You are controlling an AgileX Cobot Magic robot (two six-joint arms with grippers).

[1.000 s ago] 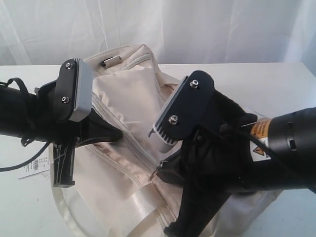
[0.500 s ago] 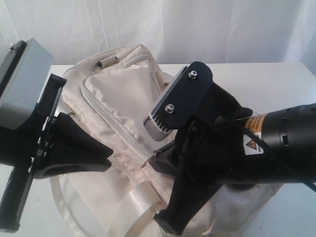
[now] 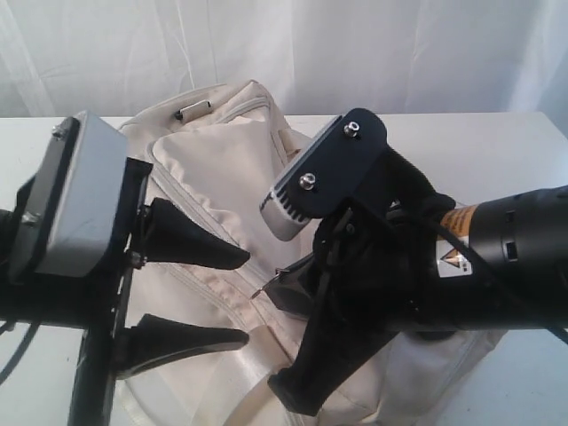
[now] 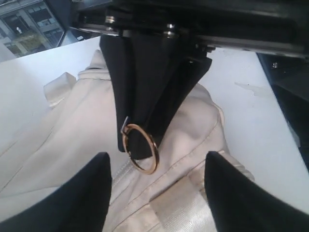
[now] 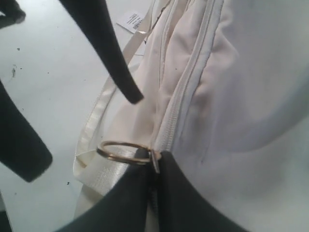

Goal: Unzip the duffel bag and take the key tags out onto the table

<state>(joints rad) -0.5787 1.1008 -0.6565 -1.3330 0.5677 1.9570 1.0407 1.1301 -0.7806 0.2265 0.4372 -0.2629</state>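
Left gripper (image 3: 241, 297): jaws wide, holding nothing, just above duffel bag (image 3: 222, 177), tips toward right gripper (image 5: 155, 163). Right jaws pinched on gold zip-pull ring (image 5: 118, 152). Bag lies on tabletop (image 3: 497, 151), under both jaws.

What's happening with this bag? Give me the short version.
The right gripper has its fingers shut on the metal ring pull of a zip on the cream duffel bag, which lies on the white table. The left gripper hovers open beside the bag, holding nothing. The zip by the pull looks closed, and no key tags are in view, so the unzipping is not yet done.
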